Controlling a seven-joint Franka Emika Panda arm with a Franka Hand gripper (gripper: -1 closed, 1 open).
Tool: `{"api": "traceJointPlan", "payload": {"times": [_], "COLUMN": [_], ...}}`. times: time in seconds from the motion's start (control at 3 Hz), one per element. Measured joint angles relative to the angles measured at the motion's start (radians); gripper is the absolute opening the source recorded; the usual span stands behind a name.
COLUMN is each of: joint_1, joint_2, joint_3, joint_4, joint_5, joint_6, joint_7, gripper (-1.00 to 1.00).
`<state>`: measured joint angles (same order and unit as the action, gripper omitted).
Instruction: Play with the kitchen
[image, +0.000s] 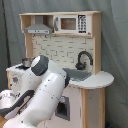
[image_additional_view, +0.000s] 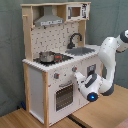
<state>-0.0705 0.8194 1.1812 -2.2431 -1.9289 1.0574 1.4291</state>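
Where the arm meets the kitchen (image_additional_view: 50, 75), its jaws are hidden.

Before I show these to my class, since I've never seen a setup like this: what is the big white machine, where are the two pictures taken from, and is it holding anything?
The white machine is a robot arm, jointed like a person's arm. Both pictures come from cameras standing off the arm, facing the toy kitchen from different sides. In the first exterior view the arm fills the foreground and hides the kitchen's lower front. The second exterior view shows its gripper reaching toward the front panel near the knobs, above the oven door. On the counter sit a steel pot and a grey sink with a black faucet; a range hood and microwave sit up top. I cannot tell whether the gripper grips anything.
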Motion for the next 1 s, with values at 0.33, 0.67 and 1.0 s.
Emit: {"api": "traceJointPlan", "payload": {"times": [0.33, 0.67, 1.0], "joint_1": [-0.004, -0.003, 0.001], "joint_2": [0.0, 0.0, -0.001], "joint_3": [0.094, 0.171, 0.231], "joint_4": [-0.039, -0.06, -0.064], "joint_5": [0.0, 0.0, -0.004], "joint_6": [-0.032, -0.099, -0.158], "joint_7": [-0.023, -0.087, -0.178], "gripper": [1.0, 1.0, 1.0]}}
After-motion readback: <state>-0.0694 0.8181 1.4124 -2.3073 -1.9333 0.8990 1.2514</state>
